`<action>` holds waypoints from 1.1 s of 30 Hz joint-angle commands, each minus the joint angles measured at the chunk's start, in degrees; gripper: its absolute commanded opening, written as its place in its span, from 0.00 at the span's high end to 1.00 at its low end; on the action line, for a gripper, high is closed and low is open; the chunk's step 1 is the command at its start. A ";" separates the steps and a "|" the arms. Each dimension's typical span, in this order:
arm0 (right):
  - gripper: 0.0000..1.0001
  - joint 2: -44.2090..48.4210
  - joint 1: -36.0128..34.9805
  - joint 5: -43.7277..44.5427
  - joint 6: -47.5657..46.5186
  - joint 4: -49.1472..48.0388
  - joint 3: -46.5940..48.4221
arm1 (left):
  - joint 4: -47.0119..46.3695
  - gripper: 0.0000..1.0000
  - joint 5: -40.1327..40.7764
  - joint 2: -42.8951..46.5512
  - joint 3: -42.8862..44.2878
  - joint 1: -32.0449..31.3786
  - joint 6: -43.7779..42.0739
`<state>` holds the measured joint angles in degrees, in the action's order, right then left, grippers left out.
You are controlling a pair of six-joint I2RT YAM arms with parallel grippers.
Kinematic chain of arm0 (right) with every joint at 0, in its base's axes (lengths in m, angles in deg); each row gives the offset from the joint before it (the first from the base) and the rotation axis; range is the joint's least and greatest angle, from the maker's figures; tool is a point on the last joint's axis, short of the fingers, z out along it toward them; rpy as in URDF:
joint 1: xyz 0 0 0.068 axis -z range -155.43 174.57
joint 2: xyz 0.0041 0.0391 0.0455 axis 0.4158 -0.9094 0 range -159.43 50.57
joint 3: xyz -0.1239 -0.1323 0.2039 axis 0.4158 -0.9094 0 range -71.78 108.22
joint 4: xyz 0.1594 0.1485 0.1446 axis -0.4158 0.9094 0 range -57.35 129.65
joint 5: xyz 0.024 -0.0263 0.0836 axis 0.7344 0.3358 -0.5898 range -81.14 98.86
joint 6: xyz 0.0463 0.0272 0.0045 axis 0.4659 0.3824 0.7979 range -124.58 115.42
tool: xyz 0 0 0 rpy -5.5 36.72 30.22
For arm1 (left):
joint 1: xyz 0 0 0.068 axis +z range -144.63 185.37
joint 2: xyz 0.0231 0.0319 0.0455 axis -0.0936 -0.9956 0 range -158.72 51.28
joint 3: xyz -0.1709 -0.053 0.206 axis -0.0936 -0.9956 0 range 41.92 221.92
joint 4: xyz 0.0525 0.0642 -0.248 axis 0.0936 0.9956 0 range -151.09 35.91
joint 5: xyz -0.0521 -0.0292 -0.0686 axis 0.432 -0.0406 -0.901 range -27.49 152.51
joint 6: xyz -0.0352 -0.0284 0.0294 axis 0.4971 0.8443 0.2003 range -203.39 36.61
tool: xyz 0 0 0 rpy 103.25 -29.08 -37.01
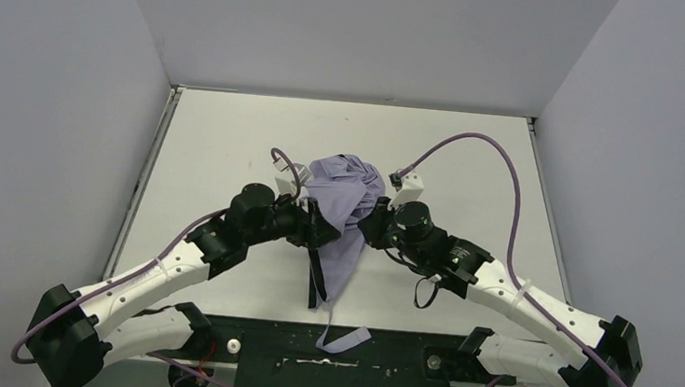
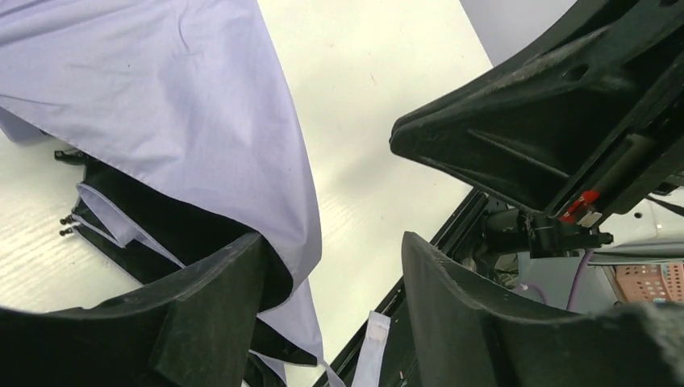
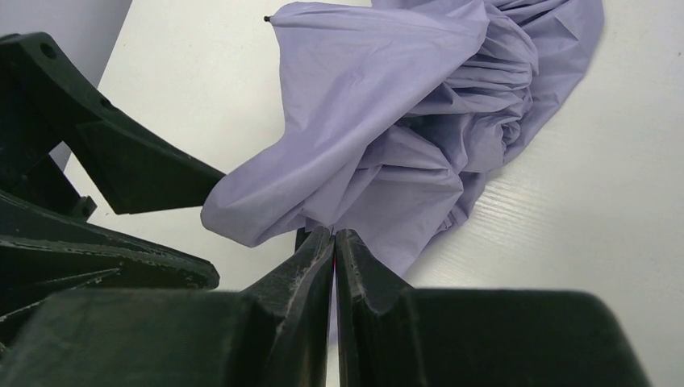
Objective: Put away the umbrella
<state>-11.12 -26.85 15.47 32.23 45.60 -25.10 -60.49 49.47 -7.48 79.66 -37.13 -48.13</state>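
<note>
right claw (image 3: 334, 239) pinches umbrella (image 3: 419, 121); left claw (image 2: 332, 260) spread

— Left arm (image 1: 154, 275), right arm (image 1: 534, 309): white links, black joints, chunky black bases (image 1: 65, 333)?
— Yes. Looping purple cables (image 1: 508, 185) along each. Matte black fingers (image 2: 484, 322) on the left pincer (image 1: 324, 228), ribbed, scuffed at the edges. Small red tab (image 2: 585, 200) nearby.

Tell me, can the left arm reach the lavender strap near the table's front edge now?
Probably yes. The left claw is open beside the umbrella, and the strap lies nearby, uncovered, toward the arms' bases.
</note>
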 commanded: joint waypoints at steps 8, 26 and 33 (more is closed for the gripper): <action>0.91 2.97 0.33 0.73 0.02 -0.45 0.26 | 0.72 0.36 -5.64 -3.02 -0.25 1.63 -7.37; 0.91 3.11 0.30 0.77 0.41 -0.12 -0.44 | -8.90 0.68 -8.81 -7.48 -0.02 1.54 -9.30; 0.91 3.98 0.41 1.64 0.41 0.30 -0.57 | -4.96 0.91 -10.59 -5.39 6.21 1.59 -7.43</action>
<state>-9.24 -26.78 15.52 32.50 46.93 -25.74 -64.90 41.17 -15.29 80.07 -35.78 -56.08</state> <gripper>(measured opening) 0.087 0.118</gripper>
